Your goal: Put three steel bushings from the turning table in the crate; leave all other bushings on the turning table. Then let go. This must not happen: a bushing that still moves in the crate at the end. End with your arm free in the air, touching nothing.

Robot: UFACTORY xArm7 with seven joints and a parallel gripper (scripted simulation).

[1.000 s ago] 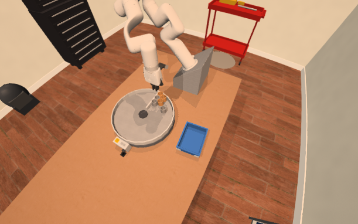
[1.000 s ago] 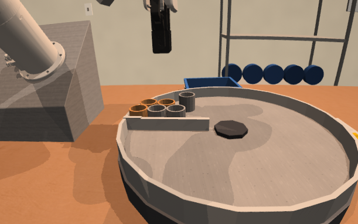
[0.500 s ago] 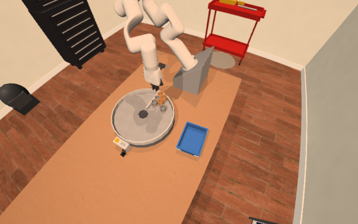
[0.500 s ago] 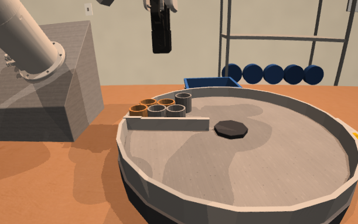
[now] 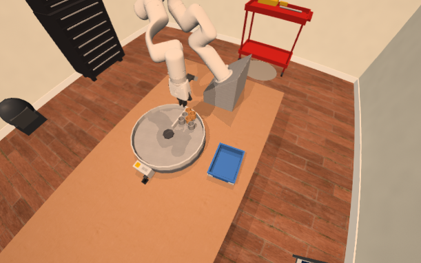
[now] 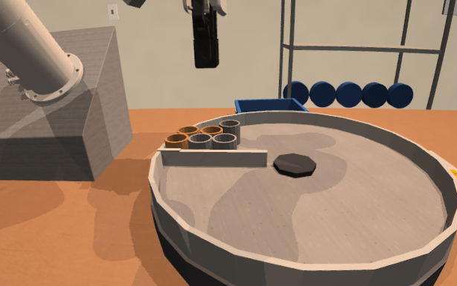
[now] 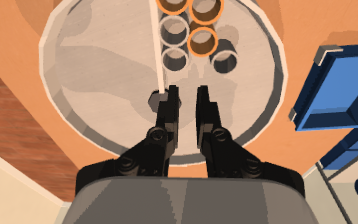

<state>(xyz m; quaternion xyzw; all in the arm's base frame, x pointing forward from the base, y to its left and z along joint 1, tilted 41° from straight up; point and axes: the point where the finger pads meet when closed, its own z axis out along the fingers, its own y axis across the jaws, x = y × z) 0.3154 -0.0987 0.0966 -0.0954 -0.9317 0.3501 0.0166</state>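
Observation:
The round grey turning table (image 5: 150, 139) (image 6: 311, 224) (image 7: 105, 75) holds a cluster of bushings behind a low divider bar (image 6: 218, 157) (image 7: 156, 45). Three steel bushings (image 5: 181, 120) (image 6: 200, 141) (image 7: 175, 59) are grey: two stand in the row by the bar, and one (image 5: 191, 125) (image 6: 229, 127) (image 7: 224, 61) stands close behind them. Three orange bushings (image 5: 190, 111) (image 6: 176, 140) (image 7: 201, 41) stand among them. My gripper (image 5: 184, 102) (image 6: 206, 65) (image 7: 187, 99) hangs high above the table's far rim. Its fingers stand narrowly apart with nothing between them. The blue crate (image 5: 214, 159) (image 6: 270, 105) (image 7: 330, 122) is empty, beside the table.
A grey pedestal (image 5: 226, 89) (image 6: 49, 112) carries the arm's base next to the turning table. A dark hub (image 5: 168, 133) (image 6: 295, 165) sits at the table's centre. A small labelled box (image 5: 142, 169) lies at its front. A red cart (image 5: 273, 31) and a black cabinet (image 5: 76, 31) stand further off.

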